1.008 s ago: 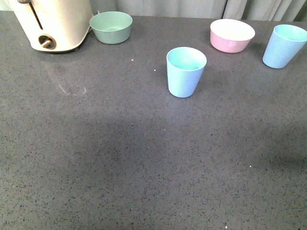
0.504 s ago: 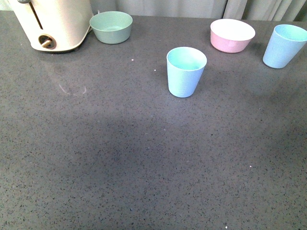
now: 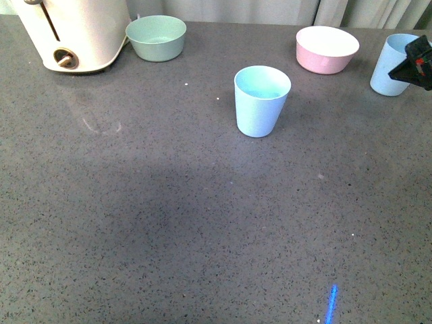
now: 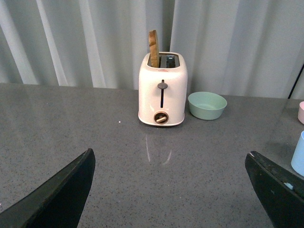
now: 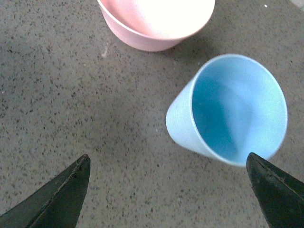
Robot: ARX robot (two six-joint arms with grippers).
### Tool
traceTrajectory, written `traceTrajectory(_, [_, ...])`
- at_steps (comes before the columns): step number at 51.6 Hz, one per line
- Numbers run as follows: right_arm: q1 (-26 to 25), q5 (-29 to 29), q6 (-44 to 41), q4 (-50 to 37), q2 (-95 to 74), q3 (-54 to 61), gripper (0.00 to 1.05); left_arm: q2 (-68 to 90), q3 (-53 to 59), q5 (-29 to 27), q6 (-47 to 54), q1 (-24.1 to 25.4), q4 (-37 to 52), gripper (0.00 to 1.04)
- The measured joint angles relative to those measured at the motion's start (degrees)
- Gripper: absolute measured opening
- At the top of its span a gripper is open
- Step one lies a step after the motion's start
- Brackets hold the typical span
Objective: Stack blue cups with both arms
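Right hand (image 5: pixel 167 156) entered, spread, by upright right blue cup (image 5: pixel 232 111); centre cup (image 3: pixel 262 102) also mouth-up. Left hand (image 4: pixel 169 153) spread.

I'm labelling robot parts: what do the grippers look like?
The left gripper and the right gripper have flat, matte black fingers tapering to points. One left finger carries a small pale mark. From the front, the right one is a black angular block with a red spot. No cables show.

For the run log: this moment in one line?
right gripper open near far cup | left gripper open, empty | center cup upright
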State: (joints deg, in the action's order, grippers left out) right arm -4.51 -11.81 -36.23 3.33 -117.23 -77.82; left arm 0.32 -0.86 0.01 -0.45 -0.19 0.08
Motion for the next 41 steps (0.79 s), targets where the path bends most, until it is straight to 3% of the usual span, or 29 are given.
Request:
traceTrajectory(27, [1.81,1.16,-1.33,8.44,-10.67,-15.61,0.95,0.0,0.0,-0.02,0.0,0.0,0.0,0.96])
traceTrajectory(41, [2.14,1.77,-1.29,11.23,-13.84,-20.26,0.57,0.0,0.0,0.0,0.0,0.0,0.0,0.96])
